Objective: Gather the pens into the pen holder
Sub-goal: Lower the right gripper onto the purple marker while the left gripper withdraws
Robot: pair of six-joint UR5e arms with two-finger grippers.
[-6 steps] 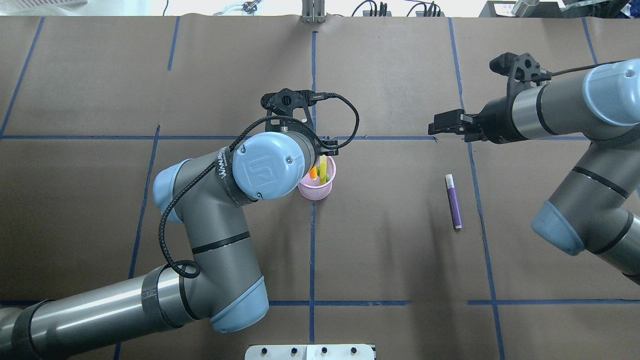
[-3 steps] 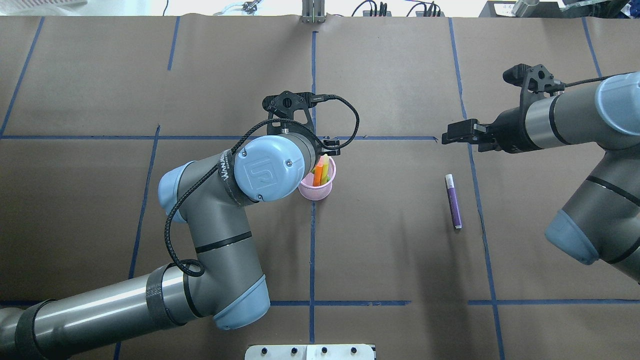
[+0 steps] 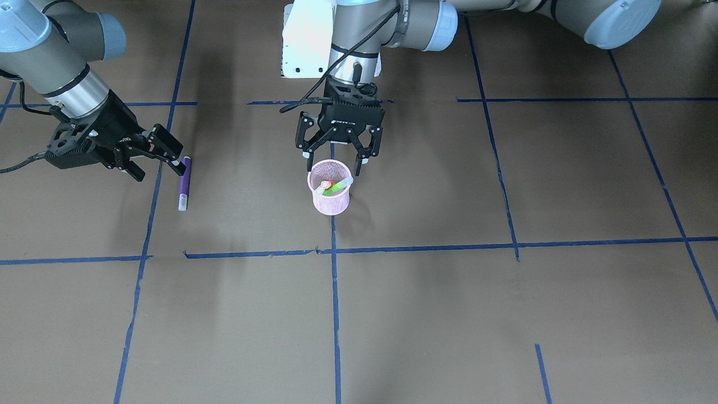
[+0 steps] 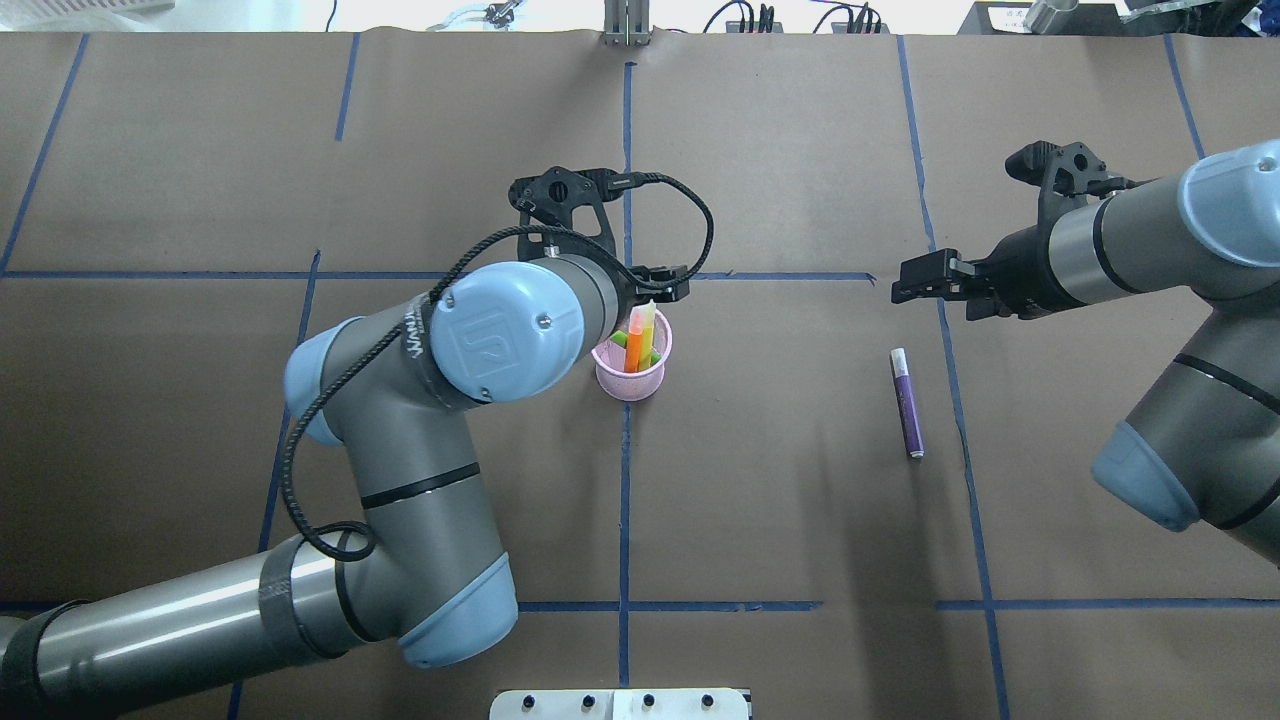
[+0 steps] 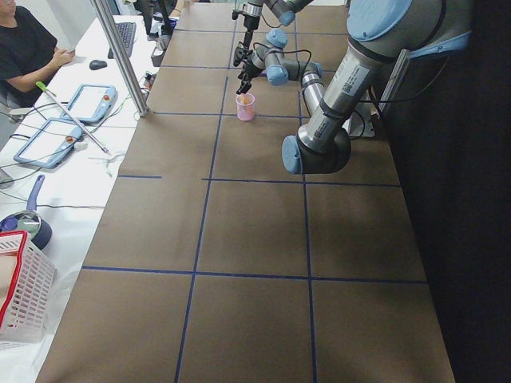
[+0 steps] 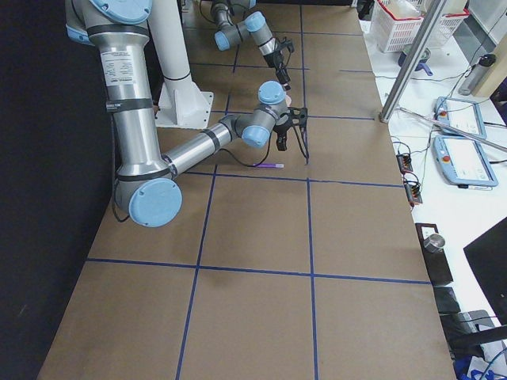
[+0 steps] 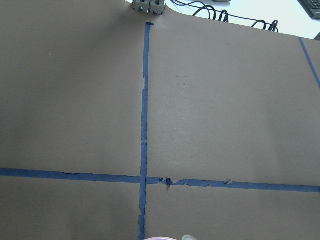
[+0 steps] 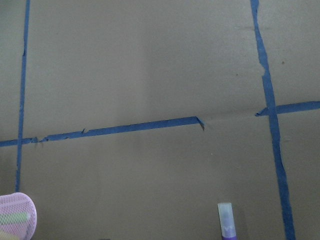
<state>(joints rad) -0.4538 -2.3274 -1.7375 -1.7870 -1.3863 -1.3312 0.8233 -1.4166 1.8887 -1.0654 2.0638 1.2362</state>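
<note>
The pink mesh pen holder (image 4: pixel 632 378) stands near the table's middle, with the orange pen (image 4: pixel 634 346) and the green pen (image 4: pixel 651 335) leaning inside it. Directly above its rim my left gripper (image 3: pixel 334 166) hangs open, touching neither pen. The purple pen (image 4: pixel 907 403) lies flat on the table to the right, cap end pointing away from the robot. My right gripper (image 3: pixel 161 169) hovers open just beyond that cap end, holding nothing. The right wrist view shows the purple pen's cap (image 8: pixel 226 219) at the bottom edge and the pen holder (image 8: pixel 17 215) in the bottom left corner.
Brown paper marked with blue tape lines (image 4: pixel 625 470) covers the table. A white base plate (image 4: pixel 620 704) sits at the near edge. In the exterior left view, control tablets (image 5: pixel 56 128) and a white basket (image 5: pixel 24 295) rest on a side bench, with a person seated there.
The orange pen has dropped deeper into the holder and leans beside the green one. My left wrist has shifted only slightly. My right gripper has drawn back to the right.
</note>
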